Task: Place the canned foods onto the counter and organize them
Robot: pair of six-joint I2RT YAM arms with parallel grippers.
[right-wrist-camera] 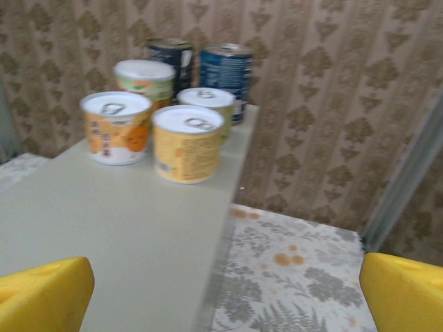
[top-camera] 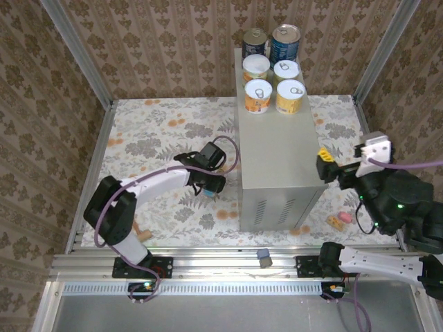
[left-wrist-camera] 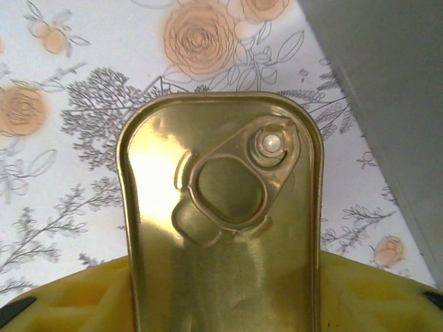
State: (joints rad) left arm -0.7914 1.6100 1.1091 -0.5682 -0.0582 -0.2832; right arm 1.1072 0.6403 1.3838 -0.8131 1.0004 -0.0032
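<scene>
The counter's (top-camera: 277, 159) grey side wall stands just right of the left gripper (top-camera: 211, 185). Its yellow fingers (left-wrist-camera: 76, 297) clamp the flat gold tin (left-wrist-camera: 221, 221), pull-tab up, over the floral table (top-camera: 152, 138). The right gripper (top-camera: 324, 167) is spread wide at the counter's right edge. Four yellow cans (top-camera: 258, 95) and two blue cans (top-camera: 284, 43) are grouped at the far end of the counter top.

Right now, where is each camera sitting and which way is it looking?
Top camera: high behind the arms, looking down on the table, the counter, the left gripper and the right gripper.
Left wrist camera: on the left arm, looking down at the gold tin between the yellow left fingers.
Right wrist camera: on the right arm, looking along the counter top at six cans, yellow right fingers spread wide.
Shared: top and right wrist views both show those six cans on the counter.
</scene>
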